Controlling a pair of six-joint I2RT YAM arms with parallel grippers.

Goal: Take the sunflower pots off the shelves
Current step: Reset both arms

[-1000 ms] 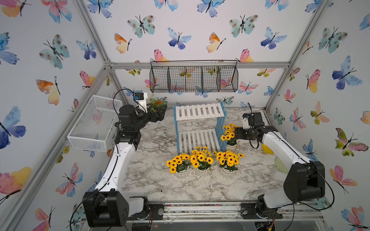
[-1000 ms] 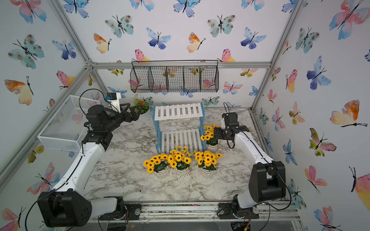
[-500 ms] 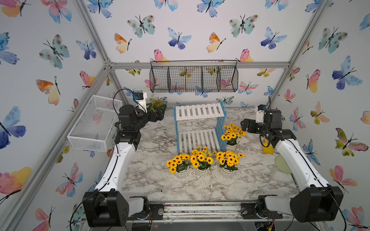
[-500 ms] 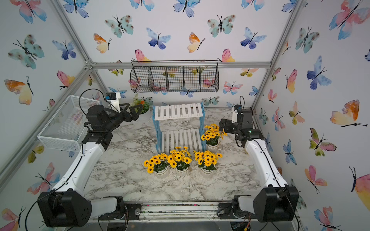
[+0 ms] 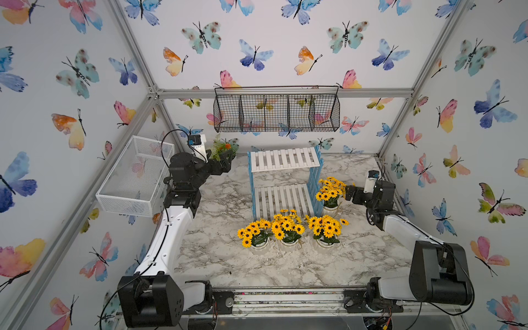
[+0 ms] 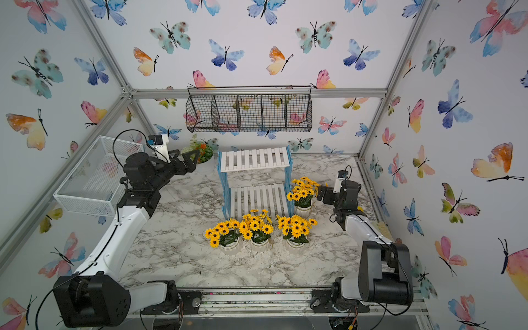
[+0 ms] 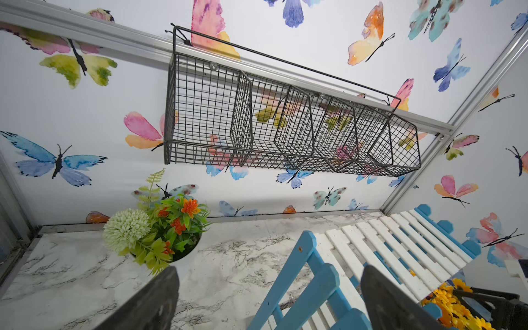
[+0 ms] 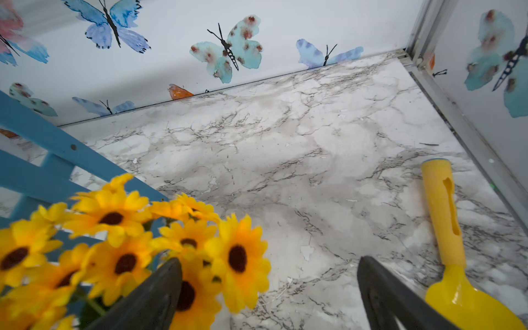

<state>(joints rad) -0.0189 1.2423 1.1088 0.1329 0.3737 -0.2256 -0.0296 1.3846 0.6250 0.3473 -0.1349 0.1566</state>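
The shelves (image 5: 285,159) stand at the back middle, blue-framed with white slats, and both boards are bare in both top views (image 6: 254,160). Three sunflower pots (image 5: 255,233) (image 5: 287,227) (image 5: 325,227) stand in a row on the table in front of them. One more sunflower pot (image 5: 330,191) stands on the table against the rack's right side. My right gripper (image 5: 347,193) hovers open just right of that pot, its blooms (image 8: 114,243) beside one finger and nothing between the jaws (image 8: 268,261). My left gripper (image 5: 225,160) is open and empty at the back left (image 7: 270,271).
A white pot of mixed orange and green flowers (image 7: 160,228) sits in the back left corner by my left gripper. A black wire basket (image 5: 277,113) hangs on the back wall and a white mesh basket (image 5: 134,177) on the left wall. A yellow scoop (image 8: 445,228) lies by the right wall.
My right gripper has opened wide and drawn back to the right from the sunflower pot beside the rack, which stays on the table. The left arm has not moved.
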